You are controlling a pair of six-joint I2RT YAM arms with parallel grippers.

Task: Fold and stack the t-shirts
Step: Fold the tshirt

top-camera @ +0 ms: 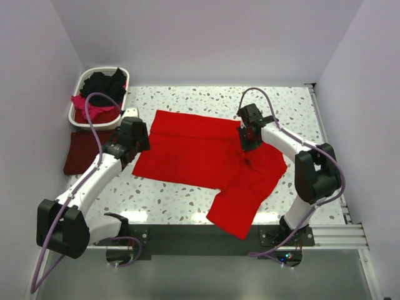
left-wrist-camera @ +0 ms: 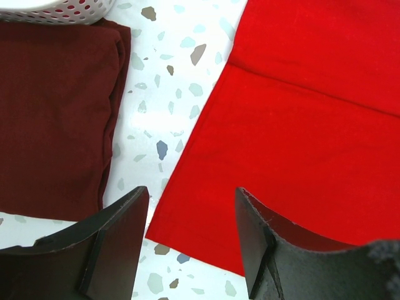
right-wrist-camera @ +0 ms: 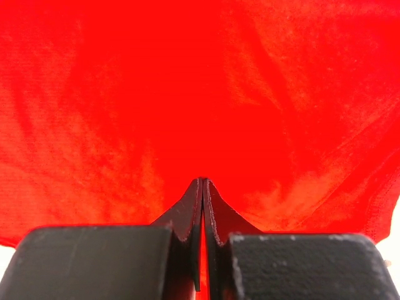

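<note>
My right gripper [right-wrist-camera: 203,187] sits at the bottom middle of its wrist view, and its fingers [right-wrist-camera: 187,212] are pressed together, pinching a small ridge of the red t-shirt [top-camera: 194,153]. The cloth fills almost that whole view and its wrinkles run in toward my fingertips. From above, this pinch is right of centre, where the shirt puckers. The red t-shirt lies spread across the middle of the speckled table [top-camera: 187,100], its flat body reaching left of centre and one part trailing down to the lower middle of the frame, near the table's front edge. My left gripper [left-wrist-camera: 190,206] is over the shirt's left edge with its fingers [left-wrist-camera: 112,237] spread apart and nothing between them but air. In the left wrist view the shirt's corner shows in the gap between them, and I cannot tell whether either fingertip touches it. Left of that corner, past a strip of bare table, the maroon t-shirt [left-wrist-camera: 56,119] lies folded flat. At its far edge, in the upper left of the overhead view, stands the white basket [top-camera: 80,82], with a black t-shirt [top-camera: 105,82] and a pink t-shirt [top-camera: 87,107] heaped inside.
</note>
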